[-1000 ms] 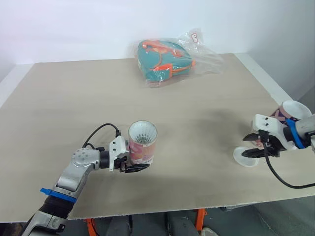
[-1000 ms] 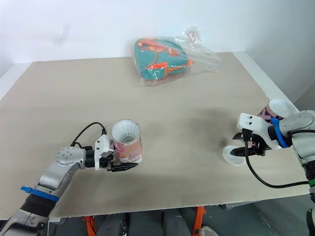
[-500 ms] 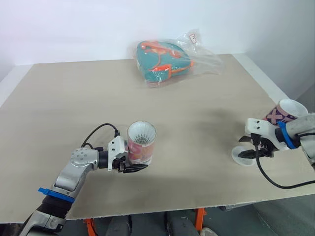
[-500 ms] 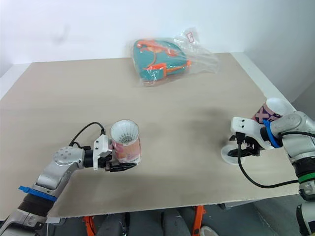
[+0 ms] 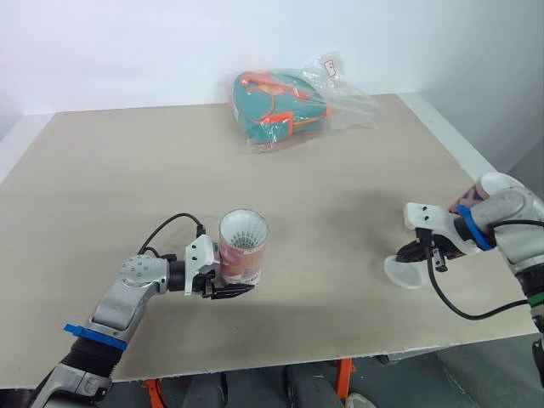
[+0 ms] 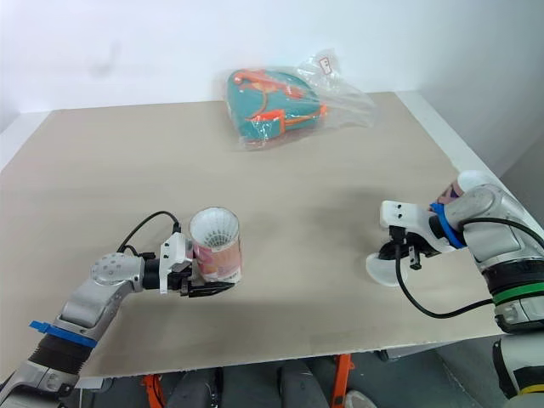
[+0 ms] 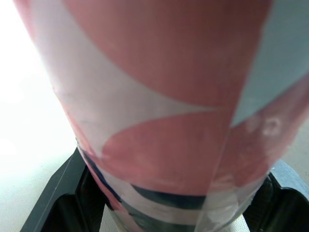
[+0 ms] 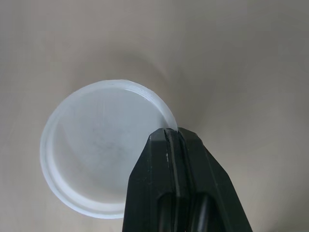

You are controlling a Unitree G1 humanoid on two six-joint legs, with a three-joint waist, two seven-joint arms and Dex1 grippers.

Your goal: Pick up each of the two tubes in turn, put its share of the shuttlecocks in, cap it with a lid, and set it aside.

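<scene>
— How much open room is there on the table (image 5: 102,170)?
— Plenty. The middle is bare, with a bagged teal pouch (image 5: 285,109) by the far edge.
— And the tube (image 5: 244,255)?
— Upright near the front edge, pink and white, with white feathers in its open top. The left gripper (image 5: 231,287) clamps it. Well apart, near the right edge, the right gripper (image 5: 418,253) pinches a translucent white lid (image 5: 403,273) by its rim.

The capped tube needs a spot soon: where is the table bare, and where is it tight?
Bare: the wide stretch of table between the held tube and the lid, and the far left, beside the bag. Tight: the right edge, where the right gripper pinches the lid with the other tube close by.
</scene>
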